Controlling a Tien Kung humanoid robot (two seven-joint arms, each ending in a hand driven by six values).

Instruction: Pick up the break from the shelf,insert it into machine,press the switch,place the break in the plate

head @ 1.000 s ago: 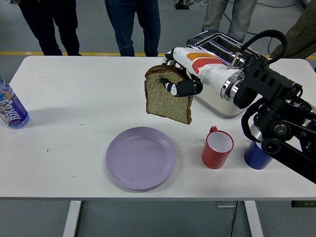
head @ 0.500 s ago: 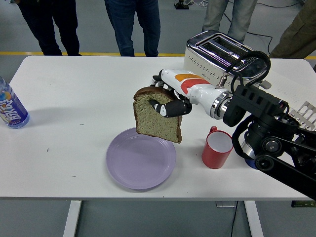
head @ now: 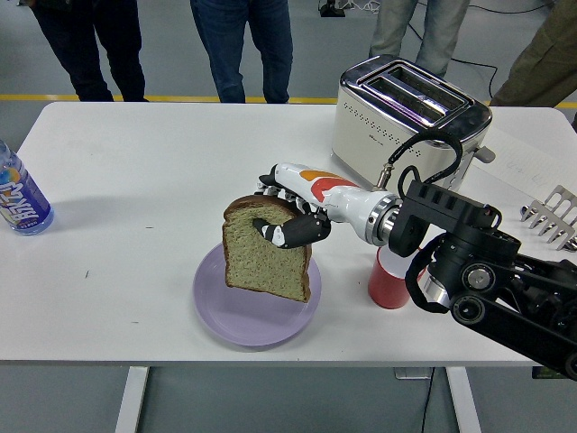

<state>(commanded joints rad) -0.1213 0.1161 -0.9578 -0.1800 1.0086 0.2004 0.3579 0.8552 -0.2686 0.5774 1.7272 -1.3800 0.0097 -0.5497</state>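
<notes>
Head view. The right hand [head: 287, 216] gripped a slice of brown bread [head: 267, 259] by its top crust, the thumb lying over the front face. The slice hung roughly upright, slightly tilted, above the purple plate [head: 236, 322]; whether its lower edge touched the plate could not be told. The plate lay near the front edge of the white tabletop [head: 153, 189], about midway along it. The right arm [head: 469, 262] entered from the lower right corner and reached leftward over the tabletop, its white and orange forearm [head: 334, 191] leading to the hand.

A red cup [head: 386, 284] stood just right of the plate, largely hidden behind the arm. A silver toaster [head: 406, 113] with two empty slots stood toward the back right of the tabletop, well apart from the bread. A grey rack [head: 550, 215] lay at the right edge. A water bottle [head: 20, 197] with a blue label stood at the left edge. Several people [head: 243, 41] stood beyond the back edge, seen only from the waist down; none of their hands reached over the tabletop.
</notes>
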